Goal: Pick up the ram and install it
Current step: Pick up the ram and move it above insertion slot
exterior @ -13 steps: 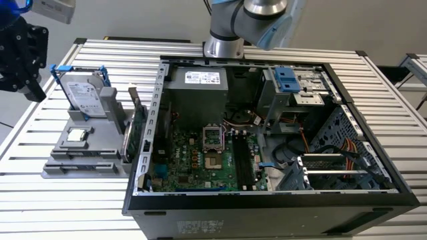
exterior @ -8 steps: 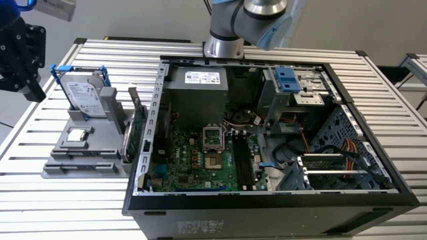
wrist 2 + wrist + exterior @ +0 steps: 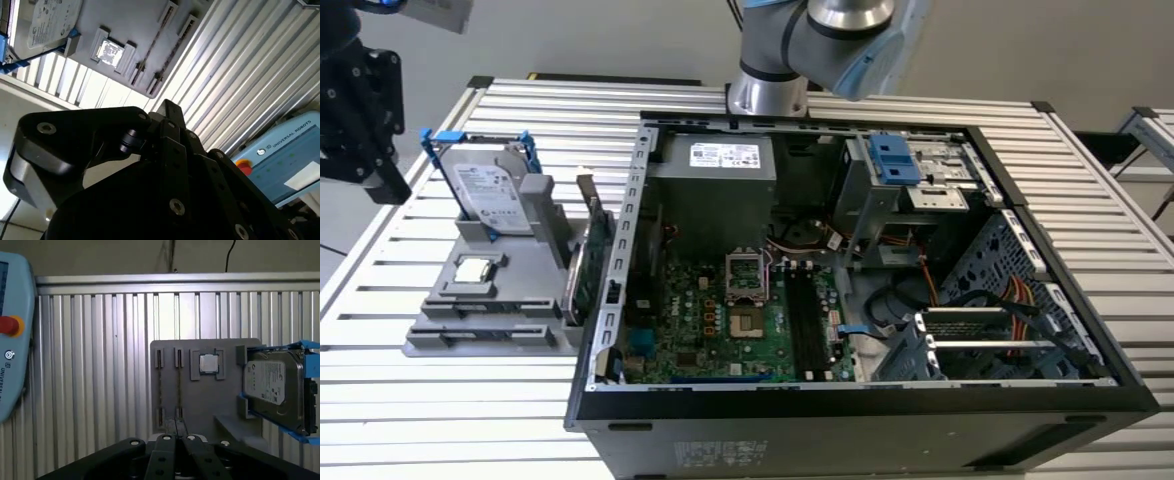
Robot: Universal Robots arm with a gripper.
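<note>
Bright, even light, with glare on the ribbed tabletop [image 3: 250, 65].

table [image 3: 440, 400]: ribbed bare metal slats, silvery, satin sheen.
holder [image 3: 200, 400]: grey plastic, matt, smooth.
hard drive [image 3: 272, 385]: bright metal casing with a white paper label, in a blue plastic frame [image 3: 311, 362].
processor [image 3: 208, 363]: polished silver metal lid.
ram [image 3: 178, 387]: thin, dull, dark edge.
computer case [image 3: 854, 440]: matt black outside, bare grey sheet metal within.
motherboard [image 3: 707, 330]: green lacquered board.
gripper [image 3: 177, 430]: matt black with bright screw heads.
pendant [image 3: 12, 355]: smooth pale blue plastic.
</note>
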